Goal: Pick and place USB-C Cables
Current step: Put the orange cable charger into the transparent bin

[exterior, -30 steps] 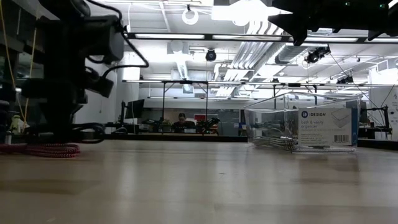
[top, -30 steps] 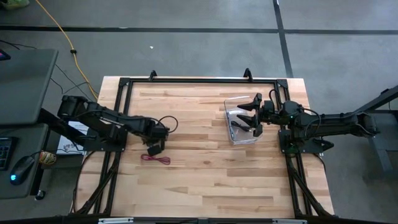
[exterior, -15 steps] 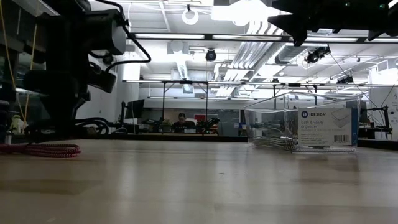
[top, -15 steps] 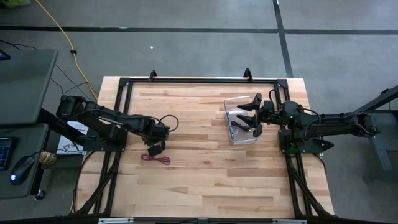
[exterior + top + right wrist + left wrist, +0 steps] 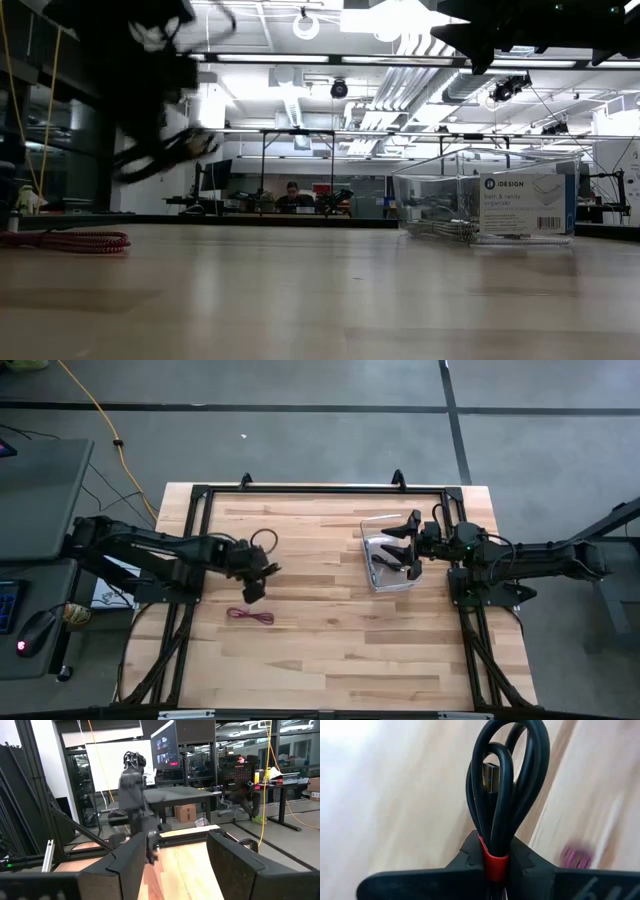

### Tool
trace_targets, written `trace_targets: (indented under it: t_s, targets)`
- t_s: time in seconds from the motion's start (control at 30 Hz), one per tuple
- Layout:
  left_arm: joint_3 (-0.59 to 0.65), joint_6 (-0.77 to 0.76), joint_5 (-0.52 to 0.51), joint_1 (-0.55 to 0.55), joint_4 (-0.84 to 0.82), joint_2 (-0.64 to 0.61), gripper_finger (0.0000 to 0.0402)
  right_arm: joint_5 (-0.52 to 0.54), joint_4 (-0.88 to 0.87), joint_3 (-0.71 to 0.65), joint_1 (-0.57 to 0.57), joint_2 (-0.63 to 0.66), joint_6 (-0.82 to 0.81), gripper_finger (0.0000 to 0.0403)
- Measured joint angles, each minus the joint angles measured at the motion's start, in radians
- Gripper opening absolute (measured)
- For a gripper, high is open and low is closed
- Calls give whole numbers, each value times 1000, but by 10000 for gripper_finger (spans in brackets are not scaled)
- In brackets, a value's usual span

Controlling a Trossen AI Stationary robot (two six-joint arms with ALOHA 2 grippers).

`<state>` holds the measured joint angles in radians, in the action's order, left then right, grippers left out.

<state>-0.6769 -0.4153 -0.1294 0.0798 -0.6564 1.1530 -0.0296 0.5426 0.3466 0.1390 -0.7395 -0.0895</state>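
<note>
Black looped cable [image 5: 507,795]; smooth, rubbery

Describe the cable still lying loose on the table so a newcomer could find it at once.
On the wooden table, look at its left half, just below the left gripper, which holds a black cable. The magenta-red cable lies flat there: the only brightly coloured bundle, far from the clear box.

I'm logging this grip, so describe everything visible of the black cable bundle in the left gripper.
The black cable bundle is thin, smooth, rubbery-looking cord folded into several long loops and bound near one end by a red band. A metal plug end shows inside the loops. The left gripper is shut on it at the band, and the loops stick out beyond the fingertips. From above it is over the table's left half, and the level view shows it off the wood. Only the gripper touches it.
</note>
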Motion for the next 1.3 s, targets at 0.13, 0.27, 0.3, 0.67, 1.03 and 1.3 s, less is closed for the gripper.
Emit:
trace_targets:
  t_s: [0.13, 0.27, 0.3, 0.67, 1.03, 1.3]
  targets:
    - [5, 142, -64, 1, 318, -91, 4, 0, 0, 0, 0, 0, 0, 201]
    - [60, 297, -42, 3, 777, -144, 4, 0, 0, 0, 0, 0, 0, 201]
    - [75, 324, -25, 7, 876, -146, 4, 0, -2, 0, 0, 0, 0, 201]
    - [258, 289, 155, 54, 1488, -32, 4, 0, -1, 0, 0, 0, 0, 201]
    - [256, 269, 171, 57, 1493, -18, 5, 39, 1, 0, 0, 0, 0, 201]
    - [256, 269, 171, 57, 1493, -18, 5, 47, 0, 0, 0, 0, -34, 201]
